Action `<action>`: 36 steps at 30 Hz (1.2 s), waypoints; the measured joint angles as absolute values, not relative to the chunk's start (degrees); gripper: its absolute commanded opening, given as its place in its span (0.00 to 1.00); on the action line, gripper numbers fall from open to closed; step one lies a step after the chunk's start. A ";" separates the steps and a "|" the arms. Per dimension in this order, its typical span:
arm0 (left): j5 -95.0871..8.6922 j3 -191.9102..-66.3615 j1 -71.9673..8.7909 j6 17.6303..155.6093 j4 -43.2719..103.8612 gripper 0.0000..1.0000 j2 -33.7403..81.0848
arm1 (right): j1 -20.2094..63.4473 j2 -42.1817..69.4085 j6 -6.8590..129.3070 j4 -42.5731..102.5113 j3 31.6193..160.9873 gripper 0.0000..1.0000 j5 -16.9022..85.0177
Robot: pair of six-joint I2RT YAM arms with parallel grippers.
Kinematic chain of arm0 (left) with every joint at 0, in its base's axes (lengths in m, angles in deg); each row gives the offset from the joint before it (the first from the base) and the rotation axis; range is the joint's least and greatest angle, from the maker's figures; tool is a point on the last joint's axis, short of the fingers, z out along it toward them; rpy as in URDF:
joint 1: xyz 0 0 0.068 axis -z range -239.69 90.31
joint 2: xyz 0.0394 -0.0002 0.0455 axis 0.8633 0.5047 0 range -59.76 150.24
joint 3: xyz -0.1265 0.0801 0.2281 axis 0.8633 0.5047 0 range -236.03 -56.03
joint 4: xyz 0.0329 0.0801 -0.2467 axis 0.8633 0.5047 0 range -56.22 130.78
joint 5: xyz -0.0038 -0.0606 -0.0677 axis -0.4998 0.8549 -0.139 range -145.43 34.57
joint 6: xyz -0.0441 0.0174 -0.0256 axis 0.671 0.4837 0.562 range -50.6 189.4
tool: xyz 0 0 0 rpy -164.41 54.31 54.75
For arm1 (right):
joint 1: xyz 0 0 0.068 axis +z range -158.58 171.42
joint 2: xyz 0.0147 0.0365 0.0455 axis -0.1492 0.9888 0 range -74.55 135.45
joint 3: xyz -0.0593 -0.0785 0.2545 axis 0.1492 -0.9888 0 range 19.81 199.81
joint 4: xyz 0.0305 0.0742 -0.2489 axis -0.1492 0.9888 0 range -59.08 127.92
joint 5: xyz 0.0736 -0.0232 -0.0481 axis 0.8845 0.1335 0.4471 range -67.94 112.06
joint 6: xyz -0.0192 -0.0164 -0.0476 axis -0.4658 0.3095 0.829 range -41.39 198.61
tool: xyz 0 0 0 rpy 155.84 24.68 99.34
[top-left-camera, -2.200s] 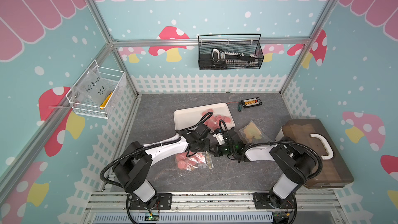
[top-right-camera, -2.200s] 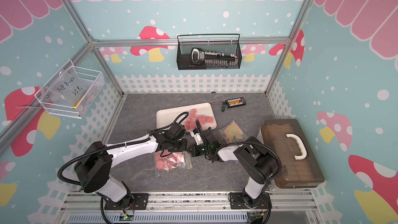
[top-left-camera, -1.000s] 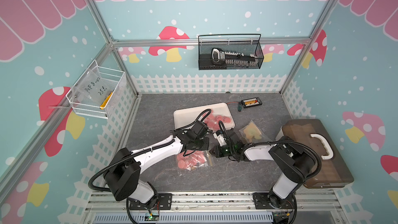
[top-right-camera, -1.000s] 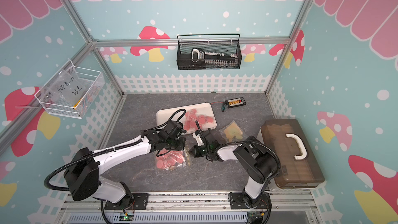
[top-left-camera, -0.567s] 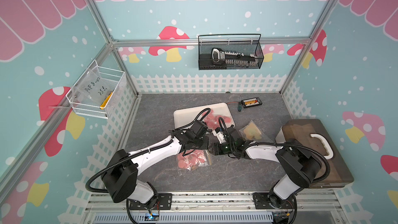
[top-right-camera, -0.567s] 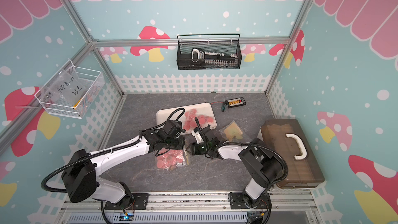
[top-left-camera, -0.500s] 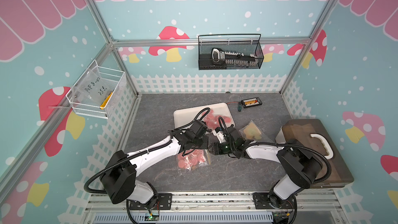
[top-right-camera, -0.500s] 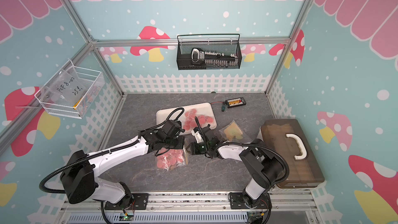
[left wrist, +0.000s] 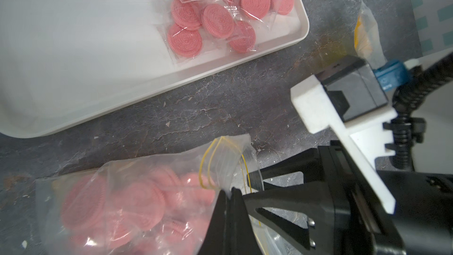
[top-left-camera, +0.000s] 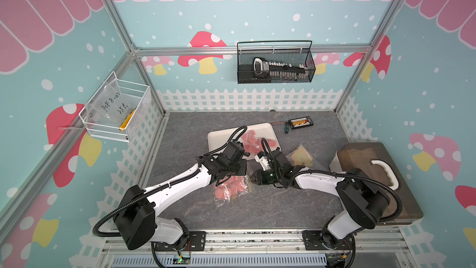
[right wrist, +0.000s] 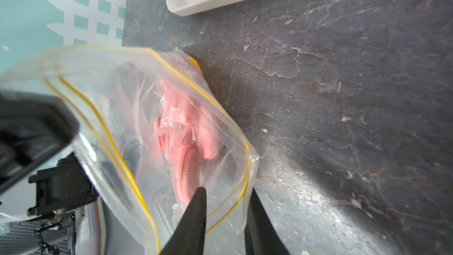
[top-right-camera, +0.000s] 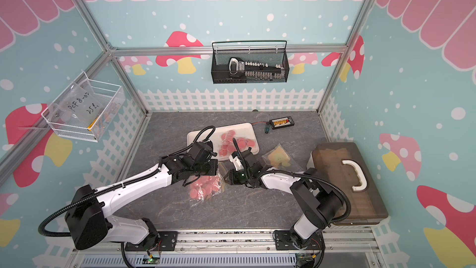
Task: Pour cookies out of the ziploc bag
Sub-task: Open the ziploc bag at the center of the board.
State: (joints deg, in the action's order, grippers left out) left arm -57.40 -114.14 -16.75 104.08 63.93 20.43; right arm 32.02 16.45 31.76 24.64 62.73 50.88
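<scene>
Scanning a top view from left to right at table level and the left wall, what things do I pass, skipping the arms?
In a top view: wire basket → cookie bag → yellow bag → case. Tray and small board left out, since they overlap these.

The left arm [top-left-camera: 180, 185] leans out to the left from its near-left base, bends sharply at the elbow and reaches far and rightward to the middle, with its wrist tipped down. The left gripper [left wrist: 229, 192] has its jaws pressed together on one lip of the bag [left wrist: 147, 192]. The right arm [top-left-camera: 316, 179] rises from the near-right base, folds at the elbow and runs low to the left. The right gripper [right wrist: 226, 190] faces the left one, close to it, its jaws apart and straddling the bag's other lip.
</scene>
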 measured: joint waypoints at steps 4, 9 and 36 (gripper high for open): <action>-57.38 -114.14 -17.51 103.59 63.95 0.00 20.14 | 32.02 16.45 31.82 25.34 62.75 0.19 50.00; -57.36 -114.14 -18.63 103.16 64.23 0.00 19.38 | 32.02 16.45 32.04 25.77 62.73 0.19 48.78; -51.35 -117.66 -19.04 96.86 62.92 0.00 20.45 | 29.61 9.87 36.61 31.02 59.52 0.46 41.92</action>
